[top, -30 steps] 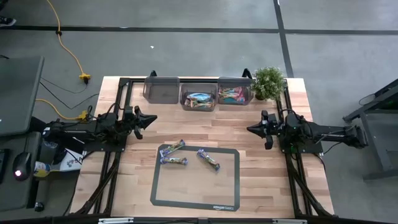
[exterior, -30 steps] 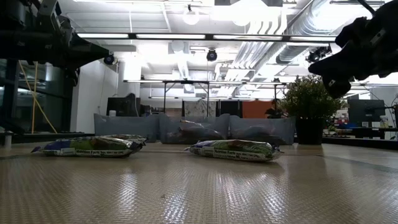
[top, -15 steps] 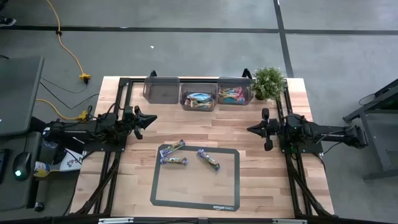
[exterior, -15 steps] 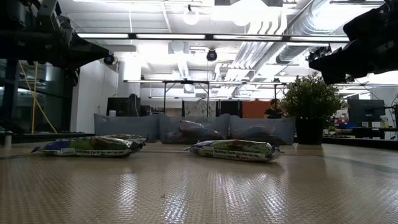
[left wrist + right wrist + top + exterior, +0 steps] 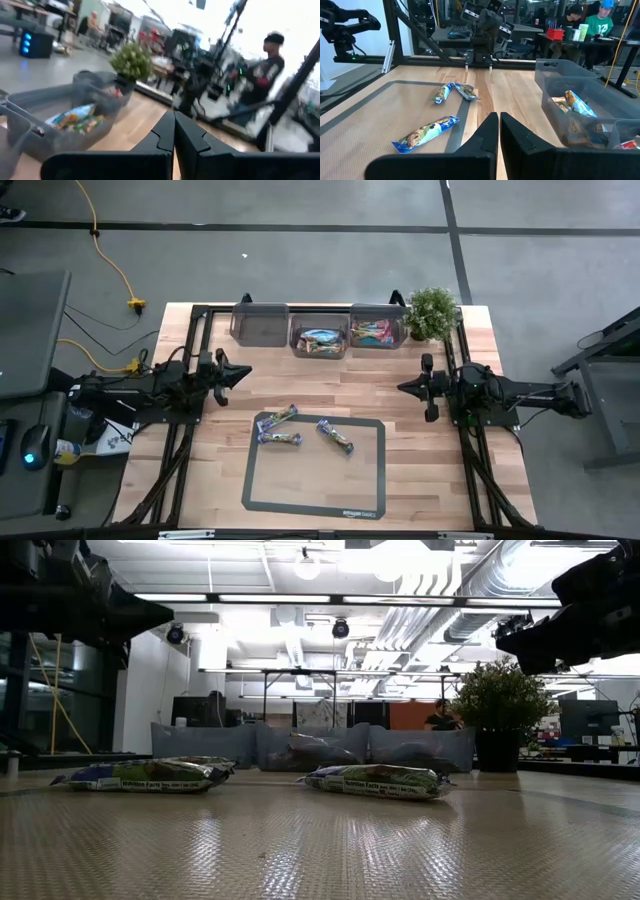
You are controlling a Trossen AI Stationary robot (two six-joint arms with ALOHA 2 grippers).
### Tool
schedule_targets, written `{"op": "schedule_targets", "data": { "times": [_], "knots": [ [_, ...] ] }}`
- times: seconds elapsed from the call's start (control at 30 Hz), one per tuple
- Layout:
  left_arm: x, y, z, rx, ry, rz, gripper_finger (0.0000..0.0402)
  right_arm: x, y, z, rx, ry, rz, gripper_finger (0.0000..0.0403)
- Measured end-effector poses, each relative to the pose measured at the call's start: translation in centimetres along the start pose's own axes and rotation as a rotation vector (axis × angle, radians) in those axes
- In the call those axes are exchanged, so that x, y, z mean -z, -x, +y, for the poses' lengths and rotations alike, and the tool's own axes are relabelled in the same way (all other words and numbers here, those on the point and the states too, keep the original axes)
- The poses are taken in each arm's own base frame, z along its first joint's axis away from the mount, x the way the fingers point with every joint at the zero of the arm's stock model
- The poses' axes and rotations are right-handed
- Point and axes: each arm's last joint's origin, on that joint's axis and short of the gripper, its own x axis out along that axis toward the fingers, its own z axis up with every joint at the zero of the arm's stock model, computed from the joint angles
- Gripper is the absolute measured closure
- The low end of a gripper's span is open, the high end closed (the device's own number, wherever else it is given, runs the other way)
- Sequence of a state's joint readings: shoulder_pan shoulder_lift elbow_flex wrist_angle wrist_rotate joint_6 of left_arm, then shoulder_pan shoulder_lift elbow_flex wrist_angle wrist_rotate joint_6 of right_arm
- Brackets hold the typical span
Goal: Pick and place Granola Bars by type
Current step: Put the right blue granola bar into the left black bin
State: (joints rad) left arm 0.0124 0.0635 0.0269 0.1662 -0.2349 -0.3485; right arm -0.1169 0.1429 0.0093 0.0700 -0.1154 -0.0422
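— Granola bars first — where are they?

— Three lie loose near the back edge of the dark mat (image 5: 313, 505) in the middle of the wooden table (image 5: 400, 480). One bar (image 5: 279, 417) sits at the mat's back-left corner, half over its border; a second bar (image 5: 280, 438) lies just in front of it, on the left arm's side of the mat; the third bar (image 5: 336, 436) lies aslant farther toward the right arm, apart from the other two. More bars are already in the bins along the far edge: the middle bin (image 5: 319, 340) holds blue-wrapped ones, and the bin beside the plant (image 5: 378, 330) holds pink and orange ones. The left bin (image 5: 259, 323) looks bare from above.

— And the potted plant?

— It stands at the back right corner (image 5: 432, 312), just beside the last bin.

— What about the left gripper?

— It (image 5: 243, 370) hangs above bare wood on the left side, tips pointing toward the middle of the table, well apart from the bars. Its own wrist view shows the two fingers (image 5: 165, 134) pressed together, nothing between them.

— The right one?

— The right gripper (image 5: 402, 388) mirrors it on the opposite side, also above bare wood, pointing inward. Fingers (image 5: 490, 131) closed against each other — nothing held.

— Anyone around?

— People show in the room beyond, seated at a desk (image 5: 592, 22).
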Motion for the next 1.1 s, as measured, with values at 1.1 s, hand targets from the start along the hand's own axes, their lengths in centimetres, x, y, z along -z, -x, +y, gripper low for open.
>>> {"op": "schedule_targets", "data": {
  "times": [1.1],
  "knots": [
    [-9.4,-8.9,-7.1,0.297,-0.132,0.583,0.0401,0.0,0.0,0.0,0.0,0.0,-0.001,0.0402]
  ]
}}
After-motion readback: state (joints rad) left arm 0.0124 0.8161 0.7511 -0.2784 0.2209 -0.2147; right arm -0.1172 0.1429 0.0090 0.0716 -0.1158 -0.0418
